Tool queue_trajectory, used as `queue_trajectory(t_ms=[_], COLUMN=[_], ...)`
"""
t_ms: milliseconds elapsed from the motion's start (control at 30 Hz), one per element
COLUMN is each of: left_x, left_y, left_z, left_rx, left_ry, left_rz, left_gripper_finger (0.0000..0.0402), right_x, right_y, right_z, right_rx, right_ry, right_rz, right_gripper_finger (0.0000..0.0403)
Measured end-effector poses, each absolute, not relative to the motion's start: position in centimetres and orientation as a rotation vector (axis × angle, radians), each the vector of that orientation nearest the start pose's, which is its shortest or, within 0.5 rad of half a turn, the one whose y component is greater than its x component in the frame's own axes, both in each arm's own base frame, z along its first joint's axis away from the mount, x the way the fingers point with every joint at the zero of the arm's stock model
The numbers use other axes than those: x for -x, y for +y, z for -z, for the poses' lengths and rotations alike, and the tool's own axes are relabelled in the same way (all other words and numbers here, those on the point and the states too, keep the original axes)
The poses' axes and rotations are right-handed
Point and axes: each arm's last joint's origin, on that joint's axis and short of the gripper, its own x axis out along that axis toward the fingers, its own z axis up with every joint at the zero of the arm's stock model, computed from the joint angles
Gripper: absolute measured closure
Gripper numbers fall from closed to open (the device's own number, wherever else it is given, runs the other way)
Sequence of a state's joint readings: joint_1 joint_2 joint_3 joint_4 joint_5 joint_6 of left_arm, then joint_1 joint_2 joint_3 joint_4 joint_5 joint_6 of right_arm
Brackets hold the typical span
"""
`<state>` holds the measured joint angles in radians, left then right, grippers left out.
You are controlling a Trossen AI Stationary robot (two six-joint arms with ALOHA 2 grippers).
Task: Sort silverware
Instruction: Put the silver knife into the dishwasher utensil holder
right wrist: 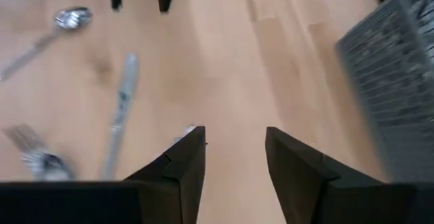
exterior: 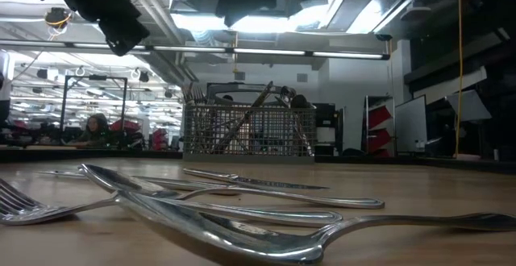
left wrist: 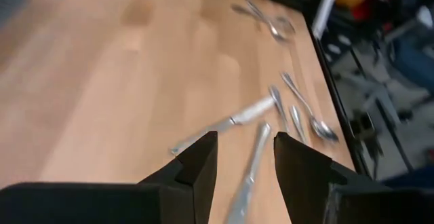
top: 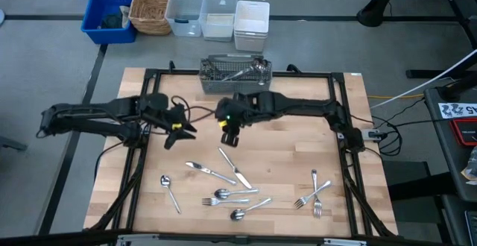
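Note:
The silverware lies scattered on the near half of the wooden table: a spoon (top: 168, 188), two knives (top: 209, 172) (top: 235, 168), two more spoons (top: 231, 195) and forks (top: 317, 194). More pieces stick up out of the grey wire-mesh basket (top: 235, 74) at the far middle. My left gripper (top: 182, 130) hangs open over bare wood left of centre, and a knife (left wrist: 230, 122) lies on the table beyond its fingers. My right gripper (top: 229, 136) hangs open at the centre, just near of the basket (right wrist: 393, 81), with nothing between its fingers.
Beyond the table's far edge stand a blue bin (top: 110, 15), a wicker basket (top: 151, 7), clear tubs (top: 200, 11) and a white tub (top: 251, 22). A black frame (top: 343, 112) borders the tabletop. Bare wood lies between the mesh basket and the scattered pieces.

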<state>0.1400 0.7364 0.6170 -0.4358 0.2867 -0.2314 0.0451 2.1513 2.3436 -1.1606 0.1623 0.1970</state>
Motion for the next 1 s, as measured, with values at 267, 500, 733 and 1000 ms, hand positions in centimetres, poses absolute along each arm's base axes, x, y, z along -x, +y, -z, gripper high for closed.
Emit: queue_trajectory(t_ms=[267, 500, 733, 1000], left_x=[-17.0, -18.7, -20.8, -23.8], left_y=[-1.3, -3.6, -5.4, -7.7], left_z=[-24.8, -22.4, -19.4, -17.1], left_rx=[0.181, 0.018, -0.093, -0.174], left_ry=[0.659, 0.796, 0.905, 0.803], left_rz=[0.269, 0.341, 0.326, 0.322], left_gripper_finger=[0.0270, 0.0270, 0.0270, 0.0270], right_x=[-44.4, -43.9, -43.6, -43.0], right_y=[6.4, 9.1, 10.6, 12.7], right_z=[-35.0, -35.0, -35.0, -35.0], right_rx=[-0.233, -0.268, -0.284, -0.393], right_ry=[0.935, 0.934, 0.936, 0.966], right_rz=[0.211, 0.190, 0.178, 0.129], right_gripper_finger=[0.0247, 0.0247, 0.0247, 0.0247])
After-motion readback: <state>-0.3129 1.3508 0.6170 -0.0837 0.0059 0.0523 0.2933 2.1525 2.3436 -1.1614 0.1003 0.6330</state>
